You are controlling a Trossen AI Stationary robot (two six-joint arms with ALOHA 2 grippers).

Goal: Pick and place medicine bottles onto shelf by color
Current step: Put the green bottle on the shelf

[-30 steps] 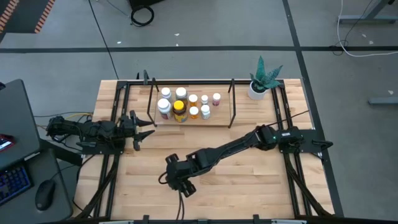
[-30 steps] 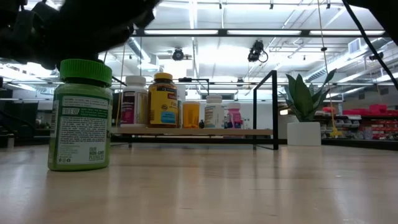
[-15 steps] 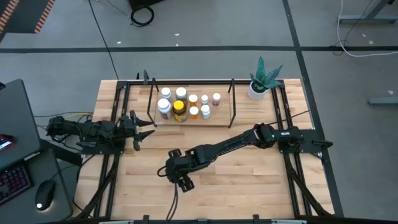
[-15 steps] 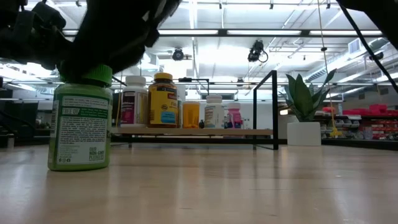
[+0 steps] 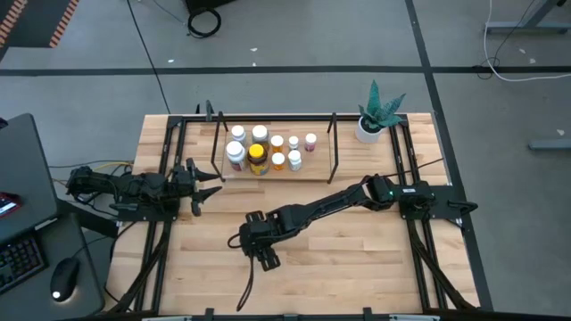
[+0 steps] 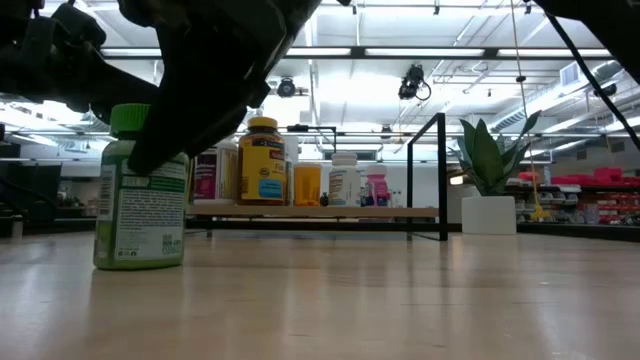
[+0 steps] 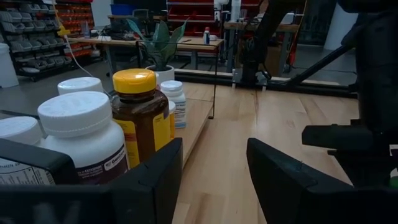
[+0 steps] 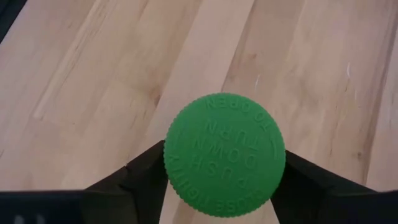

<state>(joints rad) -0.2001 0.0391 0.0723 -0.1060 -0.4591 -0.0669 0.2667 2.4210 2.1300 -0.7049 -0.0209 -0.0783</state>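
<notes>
Landmark: shelf (image 5: 277,175), at the far middle of the table (image 5: 357,259).

Green bottle (image 6: 140,190) stands on the bare table well in front of the shelf, toward its left end. Base flat on the wood, long axis vertical, green cap (image 8: 224,163) up. Label text faces the low camera.

Right gripper (image 5: 254,241) is over this bottle, its arm stretched across the table in front of the shelf. Right wrist view: a dark finger (image 8: 134,177) sits on each side of the cap, spread; contact with the cap cannot be confirmed. High view: gripper body covers the bottle entirely. Low view: the dark gripper hides part of the cap and upper label.

On the shelf: white-capped bottles (image 5: 237,134), an amber bottle with yellow cap (image 5: 257,153), orange bottles (image 5: 278,160), a pinkish one (image 5: 310,140), all upright. Potted plant (image 5: 372,120) stands just beyond the shelf's right end.

Left gripper (image 5: 207,188) waits just off the shelf's left end, jaws apart and empty. Its wrist view shows the amber bottle and a white-capped bottle (image 7: 84,140) close in front.
</notes>
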